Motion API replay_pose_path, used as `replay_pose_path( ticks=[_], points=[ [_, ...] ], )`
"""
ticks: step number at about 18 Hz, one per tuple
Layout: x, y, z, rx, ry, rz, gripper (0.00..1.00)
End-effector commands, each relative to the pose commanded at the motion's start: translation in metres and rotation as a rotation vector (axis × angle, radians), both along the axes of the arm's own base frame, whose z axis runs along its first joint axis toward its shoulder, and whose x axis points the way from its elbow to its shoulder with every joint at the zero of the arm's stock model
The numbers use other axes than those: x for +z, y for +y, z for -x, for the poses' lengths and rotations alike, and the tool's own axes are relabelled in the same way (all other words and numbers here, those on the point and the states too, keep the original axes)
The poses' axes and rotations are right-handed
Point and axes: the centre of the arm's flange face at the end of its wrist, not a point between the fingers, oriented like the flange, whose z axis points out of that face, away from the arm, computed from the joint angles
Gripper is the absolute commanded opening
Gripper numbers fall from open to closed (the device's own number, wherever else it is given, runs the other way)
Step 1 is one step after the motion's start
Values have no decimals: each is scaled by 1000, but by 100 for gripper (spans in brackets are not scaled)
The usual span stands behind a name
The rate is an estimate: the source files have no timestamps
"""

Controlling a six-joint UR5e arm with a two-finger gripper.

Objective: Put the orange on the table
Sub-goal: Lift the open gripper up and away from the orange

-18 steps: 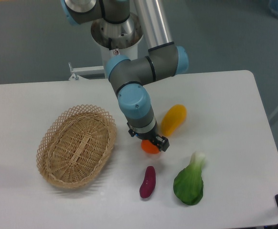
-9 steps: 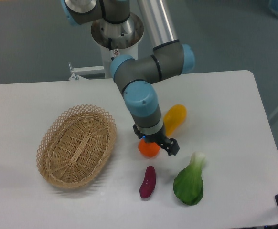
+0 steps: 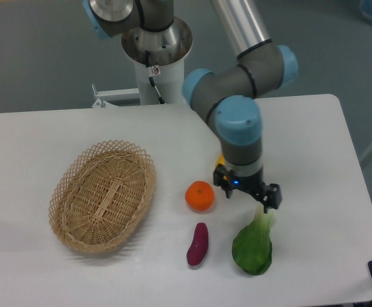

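The orange [image 3: 199, 196] sits by itself on the white table [image 3: 314, 147], just right of the basket and above the purple vegetable. My gripper [image 3: 247, 191] hangs to the right of the orange, clear of it, over the top of the green leafy vegetable. Its fingers [image 3: 272, 197] stand apart and hold nothing.
An oval wicker basket [image 3: 103, 194] lies at the left with nothing in it. A purple vegetable [image 3: 197, 244] and a green leafy vegetable [image 3: 254, 244] lie near the front edge. A yellow-orange vegetable is almost wholly hidden behind the gripper.
The gripper let go of the orange and moved to the right, away from it. The orange stays on the table where it was set down.
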Motion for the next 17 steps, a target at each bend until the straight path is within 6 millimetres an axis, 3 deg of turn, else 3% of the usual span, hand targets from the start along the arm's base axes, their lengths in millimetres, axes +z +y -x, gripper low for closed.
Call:
replay_pose_path(
  ticks=[9, 17],
  points=[
    [10, -5, 17, -66, 15, 19, 100],
    [19, 5, 38, -62, -38, 51, 100]
  ],
)
